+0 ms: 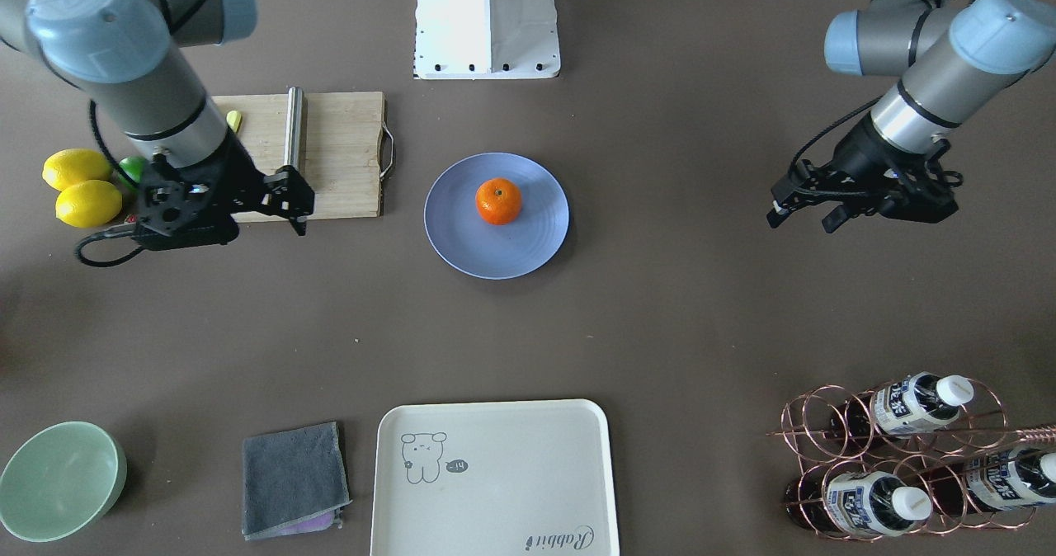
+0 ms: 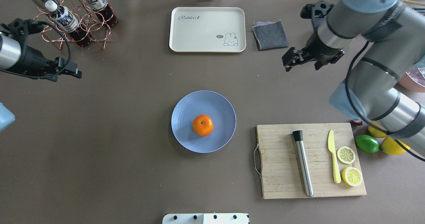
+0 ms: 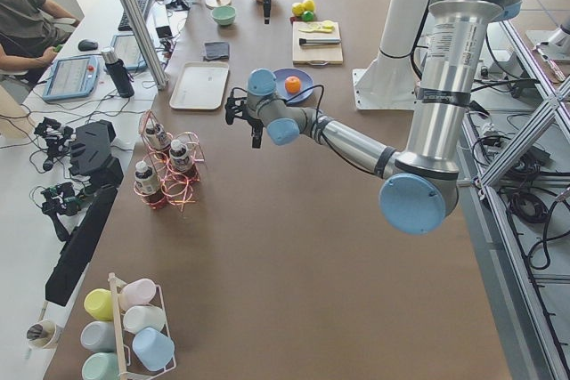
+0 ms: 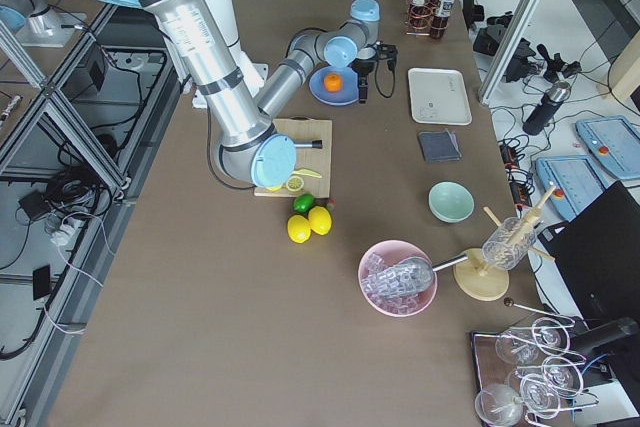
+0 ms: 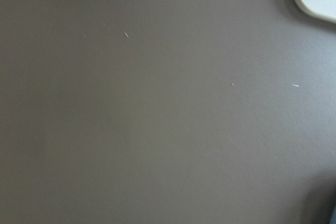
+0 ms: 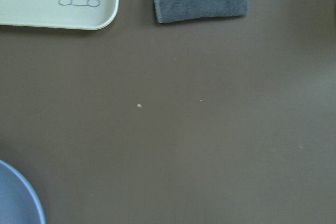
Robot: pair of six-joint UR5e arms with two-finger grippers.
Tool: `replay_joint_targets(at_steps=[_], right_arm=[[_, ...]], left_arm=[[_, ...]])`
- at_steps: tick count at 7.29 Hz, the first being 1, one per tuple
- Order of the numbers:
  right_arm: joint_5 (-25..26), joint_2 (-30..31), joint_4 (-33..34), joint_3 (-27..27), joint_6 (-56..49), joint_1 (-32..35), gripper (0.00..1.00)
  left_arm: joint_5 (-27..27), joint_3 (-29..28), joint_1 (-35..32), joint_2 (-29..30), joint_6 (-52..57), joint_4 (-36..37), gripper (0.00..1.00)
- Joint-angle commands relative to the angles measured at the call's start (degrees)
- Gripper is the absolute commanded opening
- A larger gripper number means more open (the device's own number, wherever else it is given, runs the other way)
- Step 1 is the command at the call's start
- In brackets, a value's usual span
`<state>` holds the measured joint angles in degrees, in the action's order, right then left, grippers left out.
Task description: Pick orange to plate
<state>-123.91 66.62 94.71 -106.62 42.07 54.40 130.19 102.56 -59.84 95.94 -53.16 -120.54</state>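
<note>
Rabbit-lettered tray point(image 1: 495, 490) foremost; orange point(image 1: 498, 200) on plate point(image 1: 466, 247); left gripper point(image 1: 800, 219) and right gripper point(image 1: 295, 207) released.

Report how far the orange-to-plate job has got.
Done: the orange sits on the plate, near its middle, with nothing touching it.
In hand: nothing. The left gripper and the right gripper both hang open and empty, each well off to its own side of the plate.
Left: nothing that shows; the job looks complete.
</note>
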Motion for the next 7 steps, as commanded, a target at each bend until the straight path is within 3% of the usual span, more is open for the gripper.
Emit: replay_joint_targets(at_steps=[1, 2, 3, 5, 7], right_arm=[[-6.8, 9.8, 0.4, 2.1, -23.7, 14.5, 1.00], [-10.1, 12.8, 0.2, 5.0, -33.1, 19.9, 1.00], [-10.4, 15.7, 0.4, 6.3, -40.4, 23.4, 1.00], [-10.4, 20.5, 0.0, 6.2, -44.8, 26.4, 1.00], [-10.3, 23.5, -0.2, 6.3, -44.8, 26.7, 1.00]], left_arm=[[7.6, -2.0, -13.7, -8.6, 23.3, 0.7, 0.96], [10.0, -3.8, -18.2, -9.3, 31.4, 4.4, 0.96], [10.5, -3.4, -22.7, -9.0, 40.9, 14.4, 0.96], [9.5, -3.5, -29.7, -4.6, 55.2, 35.4, 0.96], [8.1, -3.5, -32.8, -5.1, 59.4, 38.4, 0.97]])
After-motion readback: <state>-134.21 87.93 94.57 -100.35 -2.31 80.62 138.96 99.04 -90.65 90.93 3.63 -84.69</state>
